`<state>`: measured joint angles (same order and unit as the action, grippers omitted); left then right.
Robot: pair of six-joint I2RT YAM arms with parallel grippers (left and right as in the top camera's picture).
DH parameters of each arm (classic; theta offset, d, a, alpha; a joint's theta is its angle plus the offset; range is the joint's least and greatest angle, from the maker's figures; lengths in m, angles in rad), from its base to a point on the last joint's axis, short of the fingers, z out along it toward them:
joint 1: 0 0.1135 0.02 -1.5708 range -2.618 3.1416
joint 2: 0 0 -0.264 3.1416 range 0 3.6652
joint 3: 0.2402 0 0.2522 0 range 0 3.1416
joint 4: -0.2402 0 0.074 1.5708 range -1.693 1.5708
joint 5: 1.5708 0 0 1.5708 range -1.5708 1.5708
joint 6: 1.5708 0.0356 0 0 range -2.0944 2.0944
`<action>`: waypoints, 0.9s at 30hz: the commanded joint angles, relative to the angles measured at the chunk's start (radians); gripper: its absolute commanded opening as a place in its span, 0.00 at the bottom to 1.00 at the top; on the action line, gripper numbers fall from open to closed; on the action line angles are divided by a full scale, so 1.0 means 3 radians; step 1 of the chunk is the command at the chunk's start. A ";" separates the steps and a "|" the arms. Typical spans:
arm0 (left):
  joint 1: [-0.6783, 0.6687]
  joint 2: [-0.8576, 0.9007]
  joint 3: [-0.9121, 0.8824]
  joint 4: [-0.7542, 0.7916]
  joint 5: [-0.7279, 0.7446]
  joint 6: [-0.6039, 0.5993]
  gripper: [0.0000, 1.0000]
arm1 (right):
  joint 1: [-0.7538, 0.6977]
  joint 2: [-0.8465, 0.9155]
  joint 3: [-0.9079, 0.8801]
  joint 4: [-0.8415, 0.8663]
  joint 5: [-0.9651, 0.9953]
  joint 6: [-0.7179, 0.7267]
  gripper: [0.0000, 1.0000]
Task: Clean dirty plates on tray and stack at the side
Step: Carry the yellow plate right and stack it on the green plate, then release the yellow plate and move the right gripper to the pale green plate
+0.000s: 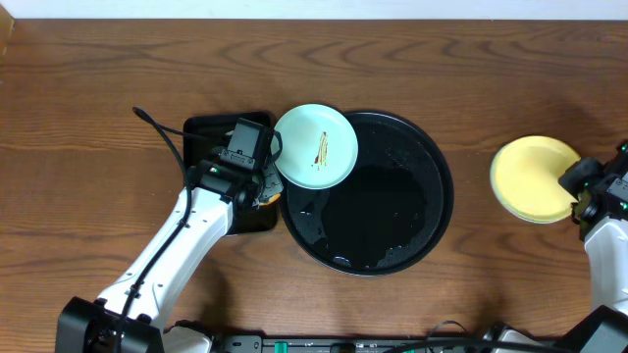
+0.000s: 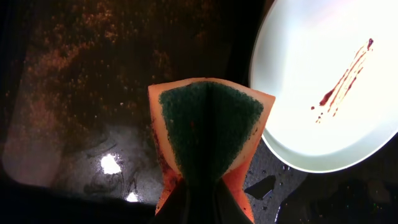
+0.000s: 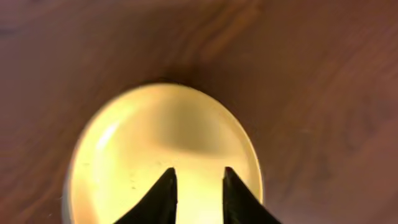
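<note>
A pale mint-green plate (image 1: 314,147) with thin brown streaks lies on the upper left rim of the round black tray (image 1: 444,196). In the left wrist view that plate (image 2: 323,81) is at the upper right. My left gripper (image 1: 261,184) is shut on an orange sponge (image 2: 208,124) with a green scouring face, just left of the plate. A pale yellow plate (image 1: 530,176) rests on the bare wood at the right. My right gripper (image 1: 581,182) hovers over its right edge, jaws apart, with the yellow plate (image 3: 161,137) showing between the fingers.
A smaller rectangular black tray (image 1: 208,132) sits left of the round tray, below my left gripper; its wet surface (image 2: 74,93) fills the left part of the left wrist view. A black cable (image 1: 162,132) runs along the left arm. Bare wood surrounds the trays.
</note>
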<state>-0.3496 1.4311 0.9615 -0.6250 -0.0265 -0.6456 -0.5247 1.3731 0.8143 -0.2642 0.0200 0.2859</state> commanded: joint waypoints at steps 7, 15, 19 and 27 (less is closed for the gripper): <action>0.0065 -0.0033 -0.0013 -0.0112 -0.0039 0.0331 0.08 | 0.0354 0.0004 0.0020 -0.0172 -0.1348 -0.0086 0.28; 0.0426 -0.0033 -0.0011 -0.0284 -0.0025 0.0521 0.08 | 0.1352 0.0003 0.0407 -0.0776 -0.1139 -0.0540 0.31; 0.0487 -0.0033 -0.0013 -0.0309 -0.0027 0.0558 0.08 | 0.1857 0.0003 0.0773 -0.1147 -0.0832 -0.0748 0.34; 0.0488 -0.0033 -0.0013 -0.0308 -0.0027 0.0557 0.08 | 0.2669 0.0010 0.1188 -0.1689 -0.0441 -0.1181 0.87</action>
<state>-0.2092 1.4311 0.9611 -0.7139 -0.0265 -0.4957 0.2146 1.3769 1.1507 -0.7521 -0.1646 0.0185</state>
